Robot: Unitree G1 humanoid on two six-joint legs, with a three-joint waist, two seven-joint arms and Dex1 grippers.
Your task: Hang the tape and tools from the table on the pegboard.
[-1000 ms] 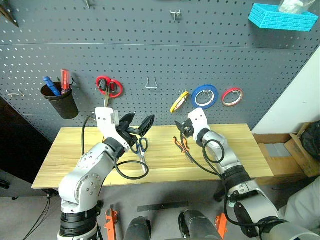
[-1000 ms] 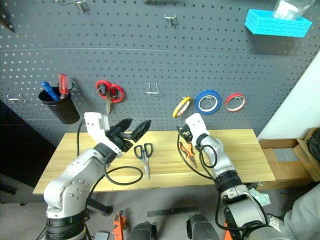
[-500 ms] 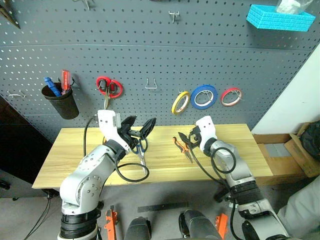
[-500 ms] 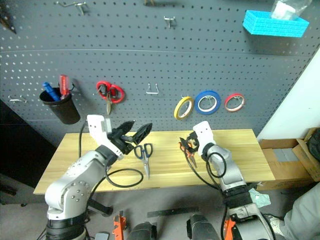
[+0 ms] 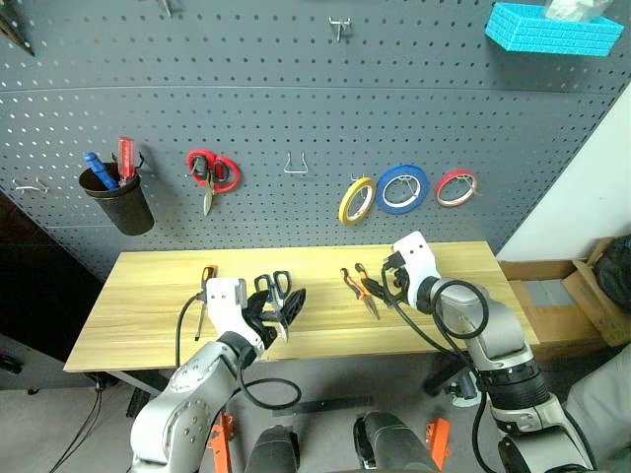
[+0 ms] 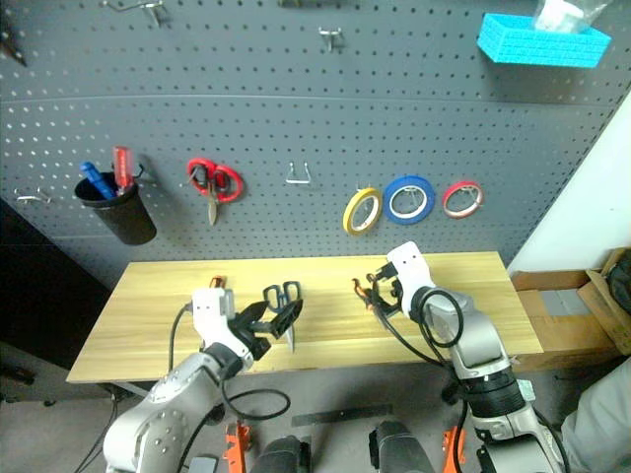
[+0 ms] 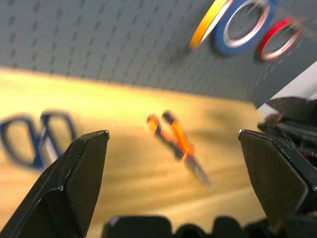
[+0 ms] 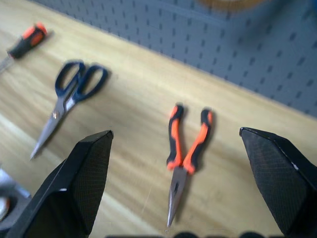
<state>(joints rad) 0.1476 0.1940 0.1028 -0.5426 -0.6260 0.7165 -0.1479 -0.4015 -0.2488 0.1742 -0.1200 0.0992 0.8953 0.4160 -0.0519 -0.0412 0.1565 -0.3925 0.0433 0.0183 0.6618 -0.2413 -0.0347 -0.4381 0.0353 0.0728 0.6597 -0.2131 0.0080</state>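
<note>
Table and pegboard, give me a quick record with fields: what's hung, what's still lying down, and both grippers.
hung on pegboard: yellow tape
lying on table: pliers, blue scissors, screwdriver
left gripper: open, empty, near the blue scissors
right gripper: open, empty, beside the pliers

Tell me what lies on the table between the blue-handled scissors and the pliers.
Nothing: the right wrist view shows bare wood of the table between the blue-handled scissors and the pliers. The head views show the same gap.
</note>
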